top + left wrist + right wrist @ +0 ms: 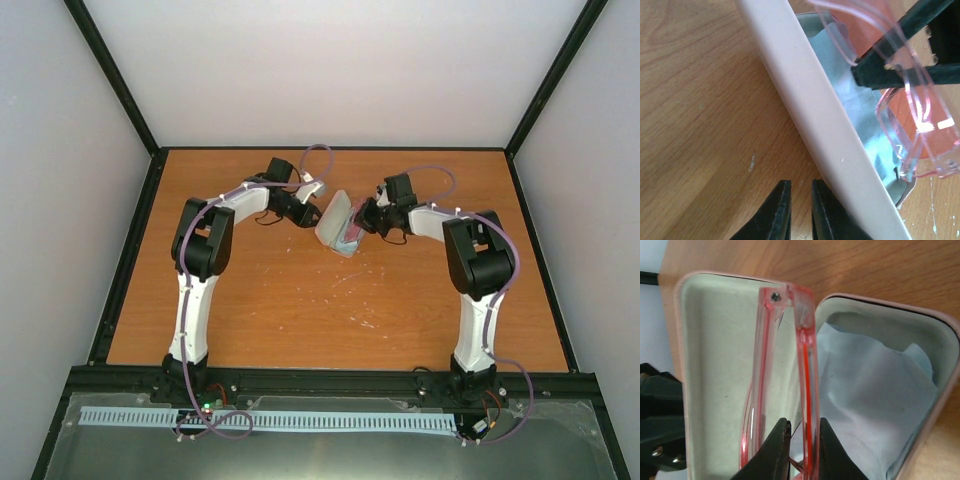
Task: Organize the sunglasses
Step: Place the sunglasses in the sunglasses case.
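Observation:
The pink case [333, 222] stands open mid-table, its lid upright and a light blue cloth [875, 385] in its base [940, 390]. My right gripper [805, 432] is shut on the sunglasses [805, 365], thin red-pink frame folded, and holds them over the open case beside the lid's pale lining [715, 340]. In the left wrist view the sunglasses [920, 125] hang in the right gripper's dark fingers [890, 70] above the cloth [860, 110]. My left gripper [801, 192] sits low against the outside of the lid [810, 115], jaws nearly together with nothing between them.
The orange wooden table [300, 310] carries faint white scuffs near its middle. Both arms [200, 250] reach inward to the case from either side. Black frame rails [130, 250] and white walls bound the table.

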Controlling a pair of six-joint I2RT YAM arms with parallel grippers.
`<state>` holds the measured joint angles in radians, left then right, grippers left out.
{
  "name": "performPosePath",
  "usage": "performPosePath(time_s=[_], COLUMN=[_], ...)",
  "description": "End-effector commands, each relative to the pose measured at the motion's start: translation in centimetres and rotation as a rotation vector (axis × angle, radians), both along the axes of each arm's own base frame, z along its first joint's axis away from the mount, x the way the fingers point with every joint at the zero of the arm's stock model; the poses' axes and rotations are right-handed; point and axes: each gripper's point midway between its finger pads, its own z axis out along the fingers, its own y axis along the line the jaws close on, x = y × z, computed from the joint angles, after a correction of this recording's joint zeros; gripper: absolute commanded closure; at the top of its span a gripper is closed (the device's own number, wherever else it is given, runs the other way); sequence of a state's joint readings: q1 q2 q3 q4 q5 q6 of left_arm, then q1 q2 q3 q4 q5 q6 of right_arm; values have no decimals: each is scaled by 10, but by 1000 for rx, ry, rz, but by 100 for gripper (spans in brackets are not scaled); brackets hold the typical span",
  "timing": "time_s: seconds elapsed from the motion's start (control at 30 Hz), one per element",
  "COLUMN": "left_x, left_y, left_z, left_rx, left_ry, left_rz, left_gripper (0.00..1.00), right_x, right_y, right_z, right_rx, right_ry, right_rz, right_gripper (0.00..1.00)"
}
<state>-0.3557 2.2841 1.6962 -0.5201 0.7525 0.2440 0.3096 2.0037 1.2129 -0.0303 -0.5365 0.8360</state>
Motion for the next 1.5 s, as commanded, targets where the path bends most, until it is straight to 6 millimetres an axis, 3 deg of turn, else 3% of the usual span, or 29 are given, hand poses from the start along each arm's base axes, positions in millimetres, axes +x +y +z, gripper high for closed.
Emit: performPosePath(time_s=[0.0, 0.2, 0.37, 0.67, 0.93, 1.03, 1.47], left_x=[4, 6, 6, 6, 7, 6, 6], left_y=[-5, -5, -6, -6, -7, -6, -6], left_z=[23, 24, 24, 23, 20, 20, 18], left_rx=[-36, -39, -43, -45, -45, -44, -40], left_ry=[-41, -45, -44, -41, -35, -36, -34], left_rz=[-2, -1, -1, -1, 1, 2, 2], left_gripper=[85, 85, 85, 85, 85, 85, 85], right_x=[-5, -8, -9, -12, -15, -16, -2], right_y=[10, 8, 3, -4, -10, -10, -6], right_z=[-19, -26, -28, -29, -26, -26, -1], right_rx=[-54, -86, -122, -175, -216, -212, -57], right_ry=[61, 97, 107, 125, 124, 126, 0], right_rz=[58, 48, 46, 46, 53, 50, -14], right_gripper=[96, 91, 76, 72, 84, 97, 97])
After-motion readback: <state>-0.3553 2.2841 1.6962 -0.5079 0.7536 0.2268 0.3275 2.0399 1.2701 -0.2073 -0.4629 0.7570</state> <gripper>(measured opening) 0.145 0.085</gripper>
